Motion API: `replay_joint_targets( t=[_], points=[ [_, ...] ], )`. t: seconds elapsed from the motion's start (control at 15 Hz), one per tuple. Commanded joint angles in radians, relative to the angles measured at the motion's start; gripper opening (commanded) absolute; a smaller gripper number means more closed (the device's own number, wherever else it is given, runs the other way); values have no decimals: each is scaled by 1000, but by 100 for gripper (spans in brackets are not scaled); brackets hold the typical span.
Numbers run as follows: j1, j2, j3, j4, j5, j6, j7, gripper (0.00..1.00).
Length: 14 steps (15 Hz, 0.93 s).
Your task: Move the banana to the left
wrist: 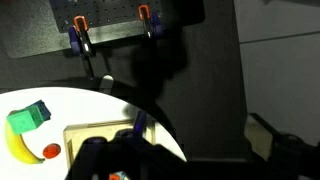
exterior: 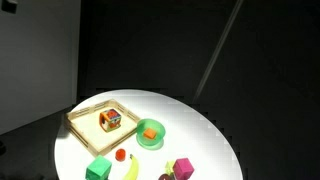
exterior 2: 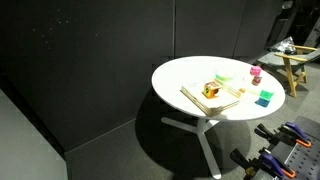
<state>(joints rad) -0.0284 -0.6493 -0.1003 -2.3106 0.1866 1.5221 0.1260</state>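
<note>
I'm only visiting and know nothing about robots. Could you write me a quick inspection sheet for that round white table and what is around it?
Surface: round white table, brightly lit in a dark room.
Job's things: banana lies near the table's edge, close to a green cube and a small red ball.
Clutter: wooden tray holding a multicoloured cube; green bowl with something orange inside; pink cube.
Grippers: gripper is a dark shape low in the wrist view; it is open.
Cables: nothing seen.
Surroundings: black walls; orange-handled clamps on a board; wooden chair.
</note>
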Motion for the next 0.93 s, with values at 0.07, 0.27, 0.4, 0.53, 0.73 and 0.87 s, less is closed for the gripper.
replay_joint_targets(
  t=[0.07,0.27,0.4,0.53,0.73,0.87],
  points=[
    [-27,2,19,4,10,-5,-12,100],
    [-27,2,19,4,10,-5,-12,100],
    [-35,9,29,-3,-7,17,-6,100],
    [-49,22,36,-7,-24,39,-2,100],
    [-75,47,40,-12,-57,81,5,100],
    [-89,65,39,-17,-81,123,11,100]
  ],
)
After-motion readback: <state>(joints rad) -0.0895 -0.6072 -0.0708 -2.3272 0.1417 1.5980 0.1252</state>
